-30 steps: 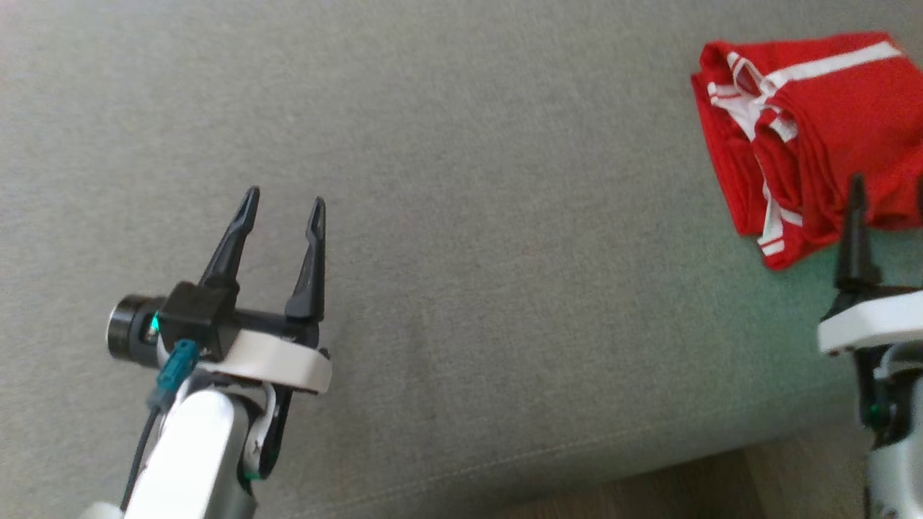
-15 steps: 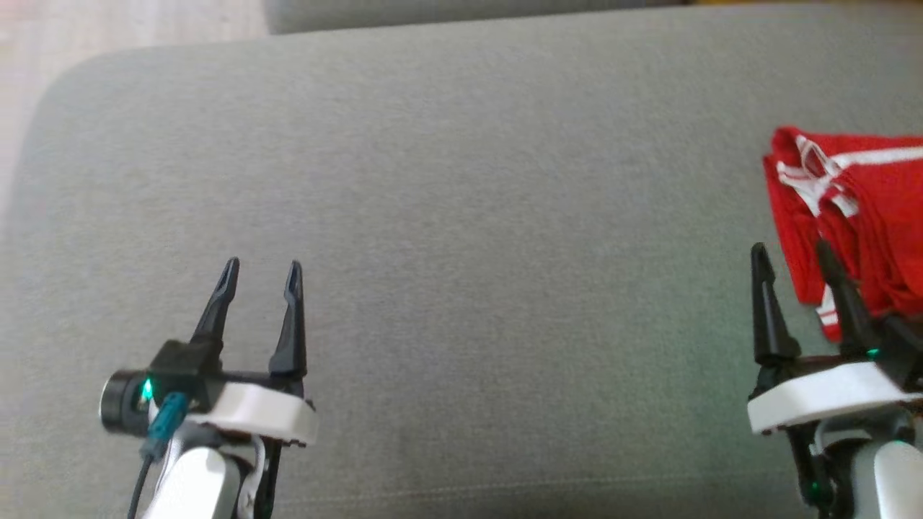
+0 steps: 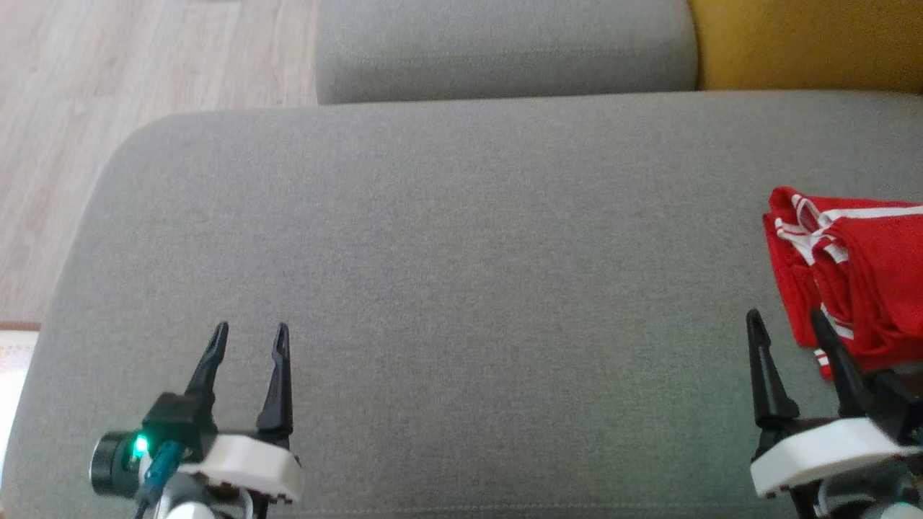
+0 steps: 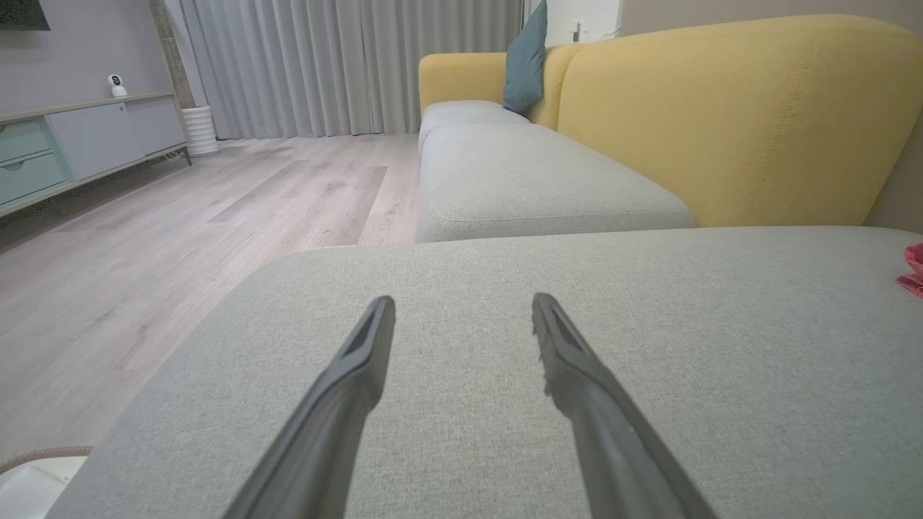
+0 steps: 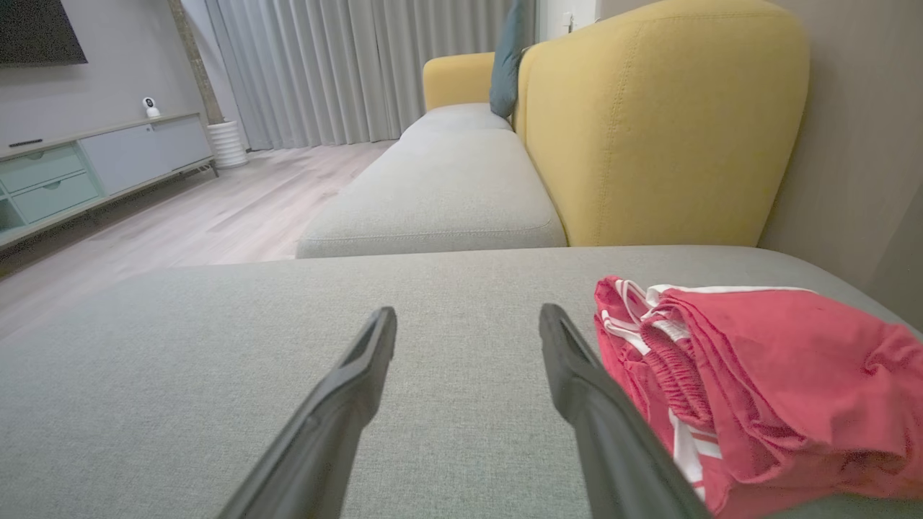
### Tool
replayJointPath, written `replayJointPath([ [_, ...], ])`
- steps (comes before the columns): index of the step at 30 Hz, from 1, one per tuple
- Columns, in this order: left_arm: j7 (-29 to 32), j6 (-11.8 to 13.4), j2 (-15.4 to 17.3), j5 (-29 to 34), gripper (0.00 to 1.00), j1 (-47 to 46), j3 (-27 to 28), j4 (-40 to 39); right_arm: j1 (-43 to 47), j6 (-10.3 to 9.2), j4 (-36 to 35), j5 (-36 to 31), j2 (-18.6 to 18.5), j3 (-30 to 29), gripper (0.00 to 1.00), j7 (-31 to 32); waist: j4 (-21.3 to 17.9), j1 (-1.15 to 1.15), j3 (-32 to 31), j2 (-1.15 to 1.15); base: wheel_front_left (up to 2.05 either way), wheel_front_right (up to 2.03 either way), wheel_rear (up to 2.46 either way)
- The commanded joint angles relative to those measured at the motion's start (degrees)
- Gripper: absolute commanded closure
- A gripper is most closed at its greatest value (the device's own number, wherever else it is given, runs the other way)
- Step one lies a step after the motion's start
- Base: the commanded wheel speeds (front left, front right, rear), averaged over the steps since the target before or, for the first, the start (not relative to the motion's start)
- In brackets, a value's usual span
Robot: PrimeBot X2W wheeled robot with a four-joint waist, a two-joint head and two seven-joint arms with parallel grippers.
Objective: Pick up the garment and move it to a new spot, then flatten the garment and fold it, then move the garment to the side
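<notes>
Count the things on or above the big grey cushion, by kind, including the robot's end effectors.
Garments: 1, the red garment
End effectors: 2, the left end effector and the right end effector, both open
Total: 3

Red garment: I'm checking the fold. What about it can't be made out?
Head view: garment cut off by the right edge; near corner behind the right gripper.
Right wrist view: near part cut by the bottom edge, partly behind a finger.
Left wrist view: a sliver at the right edge, too small to judge.
</notes>
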Motion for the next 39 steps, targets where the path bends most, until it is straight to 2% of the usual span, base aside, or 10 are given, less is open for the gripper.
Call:
replayJointPath([
  [1,0.1,0.4,1.2,-0.3,0.0,-1.4,2.0,-2.0,-1.0,0.22,-2.7,0.0,-0.4,1.2,0.0,0.1,-0.3,0.01,-0.6,0.0,0.0,0.0,0.0],
  [39,0.9,1.5,3.4,0.3,0.0,-0.8,0.2,-2.9,0.3,0.22,-3.4,1.0,-0.3,1.2,0.0,-0.1,-0.1,0.01,-1.4,0.0,0.0,0.0,0.0],
])
